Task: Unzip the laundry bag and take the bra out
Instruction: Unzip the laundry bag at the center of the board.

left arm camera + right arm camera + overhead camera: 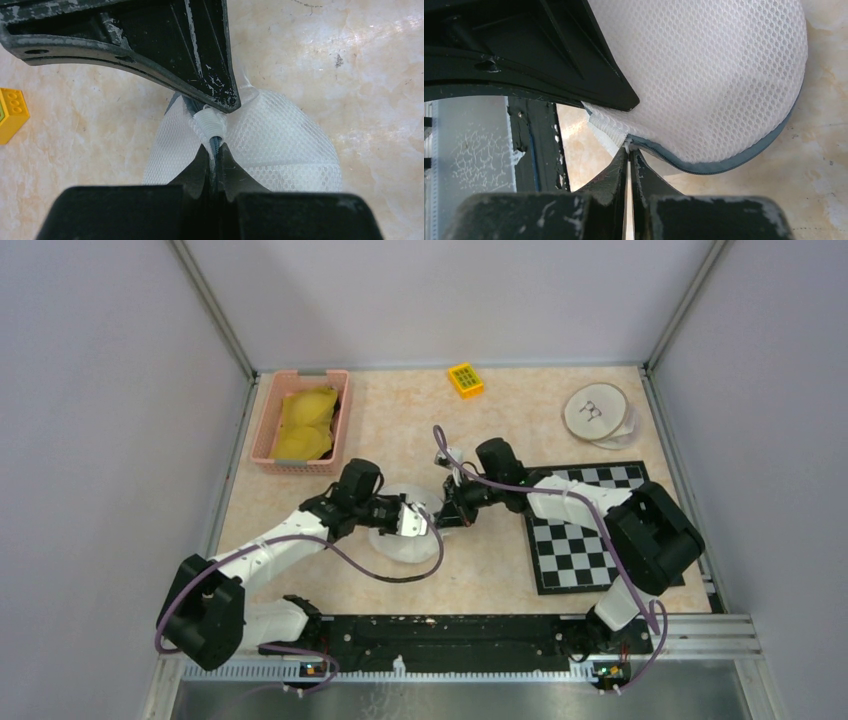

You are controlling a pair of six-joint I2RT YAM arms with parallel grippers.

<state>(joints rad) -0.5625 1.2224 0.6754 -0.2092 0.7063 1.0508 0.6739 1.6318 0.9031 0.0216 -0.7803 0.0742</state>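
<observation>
The laundry bag (385,545) is a round white mesh pouch with a grey zipper (734,157) along its rim, lying mid-table. My left gripper (418,523) is shut on the bag's edge; in the left wrist view (215,147) its jaws pinch the dark zipper tape below a white ribbed tab (210,120). From the right, my right gripper (441,519) meets it, shut on the small white zipper pull (627,145) at the rim. Mesh (280,135) bulges behind both sets of fingers. The bra is in the pink basket.
A pink basket (262,430) holding a yellow padded garment (305,425) stands at the back left. A yellow brick (465,380) lies at the back, round wooden discs (595,412) at the back right, and a checkerboard mat (580,540) under the right arm.
</observation>
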